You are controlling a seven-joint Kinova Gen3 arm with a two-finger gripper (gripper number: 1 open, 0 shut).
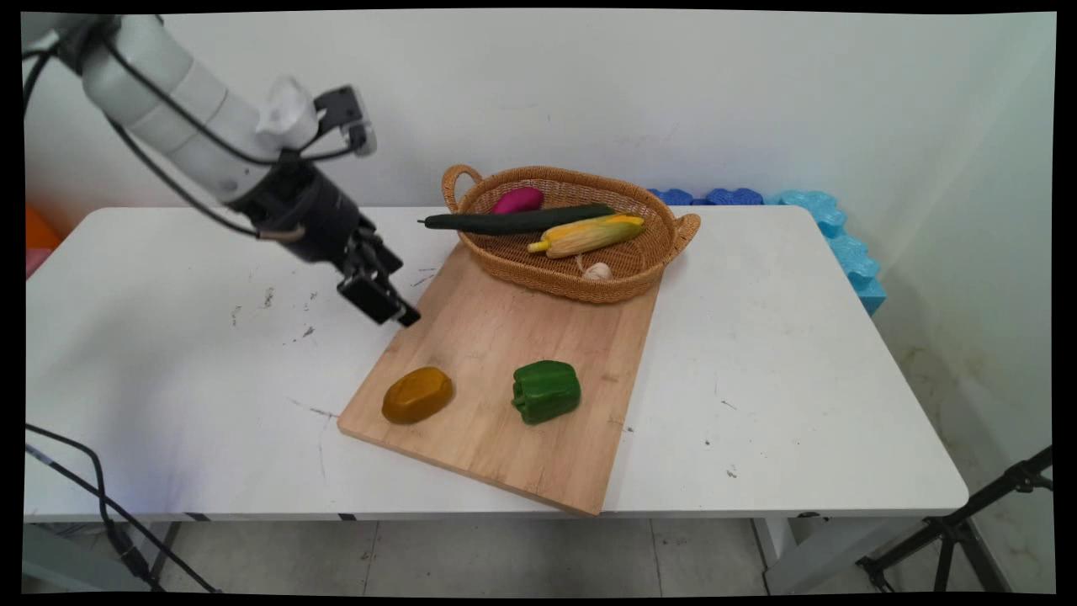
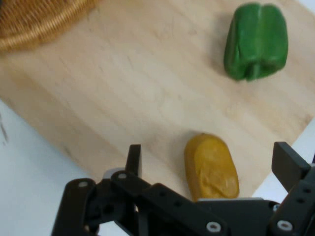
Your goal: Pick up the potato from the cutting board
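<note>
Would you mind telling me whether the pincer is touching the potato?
Apart. In the hand view the open pincer hangs above the board, and the potato lies between its fingers with bare wood on both sides.

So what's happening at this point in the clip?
The arm's tool hangs open and empty over the left edge of a wooden board. The hand view looks down on a yellow-brown potato framed between the fingers, with a green pepper beside it on the board. A wicker basket rests on the board's far end, holding a cucumber, corn, a purple vegetable and garlic.
</note>
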